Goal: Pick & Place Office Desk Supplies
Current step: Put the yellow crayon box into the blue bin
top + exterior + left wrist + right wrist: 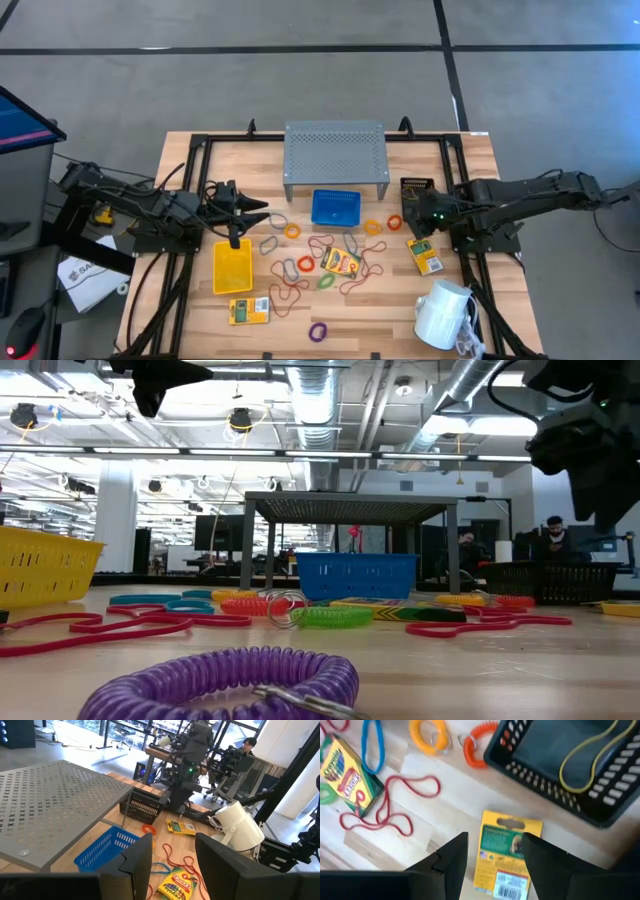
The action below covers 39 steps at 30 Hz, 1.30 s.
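Note:
My left gripper [258,213] [172,865] is open in the air just beyond the far end of the yellow bin [232,266], pointing toward the blue bin [335,207] [102,851]. My right gripper [412,222] [494,857] is open and hovers over a yellow printed packet [423,255] [506,855], with a finger standing on either side above it. The black mesh bin [415,190] [570,770] sits just beyond, with a yellow band inside. Several loops, among them orange [480,747], yellow [430,732], green [326,282] and purple [318,330] [230,675], lie flat on the table. Two more packets [341,262] [249,310] lie among them.
A grey perforated riser [335,150] stands at the far middle, over the far end of the blue bin. A white mug [445,312] lies on its side near the right front corner. A black frame [190,200] borders the table. People sit in the room behind.

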Available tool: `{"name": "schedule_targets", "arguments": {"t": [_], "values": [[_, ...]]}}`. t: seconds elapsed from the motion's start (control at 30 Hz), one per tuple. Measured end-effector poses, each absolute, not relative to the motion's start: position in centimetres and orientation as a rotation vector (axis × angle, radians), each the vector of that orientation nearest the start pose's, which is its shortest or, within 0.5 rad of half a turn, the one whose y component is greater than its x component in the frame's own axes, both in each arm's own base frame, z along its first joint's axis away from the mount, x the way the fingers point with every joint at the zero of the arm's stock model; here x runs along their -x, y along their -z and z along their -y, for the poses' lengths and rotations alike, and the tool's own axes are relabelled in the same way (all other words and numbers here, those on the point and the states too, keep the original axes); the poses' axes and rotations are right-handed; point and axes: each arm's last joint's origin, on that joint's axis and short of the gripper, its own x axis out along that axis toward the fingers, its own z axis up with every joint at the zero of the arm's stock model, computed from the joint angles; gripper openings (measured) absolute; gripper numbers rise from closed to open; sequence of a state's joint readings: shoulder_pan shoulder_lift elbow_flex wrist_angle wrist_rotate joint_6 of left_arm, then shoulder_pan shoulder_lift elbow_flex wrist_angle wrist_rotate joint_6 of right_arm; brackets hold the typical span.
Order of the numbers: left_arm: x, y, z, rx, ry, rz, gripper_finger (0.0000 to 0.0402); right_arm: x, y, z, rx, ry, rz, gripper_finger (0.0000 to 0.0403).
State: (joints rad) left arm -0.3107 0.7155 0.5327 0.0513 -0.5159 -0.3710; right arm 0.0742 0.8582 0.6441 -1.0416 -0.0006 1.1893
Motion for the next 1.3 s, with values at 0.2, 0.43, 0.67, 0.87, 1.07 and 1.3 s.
{"name": "schedule_targets", "arguments": {"t": [0.2,0.43,0.67,0.87,1.07,1.3], "values": [[-16.1,-27.9,3.7,0.316,-0.224,-0.081,0.0145,-12.5,-21.5,-2.3,-0.981,0.721,-1.193,0.0175],[-16.1,-27.9,3.7,0.316,-0.225,-0.083,0.0145,-13.1,-20.5,-3.7,-0.898,0.755,-1.256,0.0149],[-16.1,-27.9,3.7,0.315,-0.225,-0.084,0.0145,-14.2,-18.9,-4.4,-0.796,0.826,-1.328,0.0138],[-16.1,-27.9,3.7,0.315,-0.224,-0.083,0.0145,-16.0,-17.6,-4.8,-0.747,0.847,-1.289,0.0159],[-16.1,-27.9,3.7,0.316,-0.224,-0.081,0.0145,-16.6,-16.3,-4.9,-0.706,0.905,-1.341,0.0188],[-16.1,-27.9,3.7,0.316,-0.224,-0.081,0.0145,-16.9,-15.5,-5.0,-0.656,0.949,-1.358,0.0190]]}}
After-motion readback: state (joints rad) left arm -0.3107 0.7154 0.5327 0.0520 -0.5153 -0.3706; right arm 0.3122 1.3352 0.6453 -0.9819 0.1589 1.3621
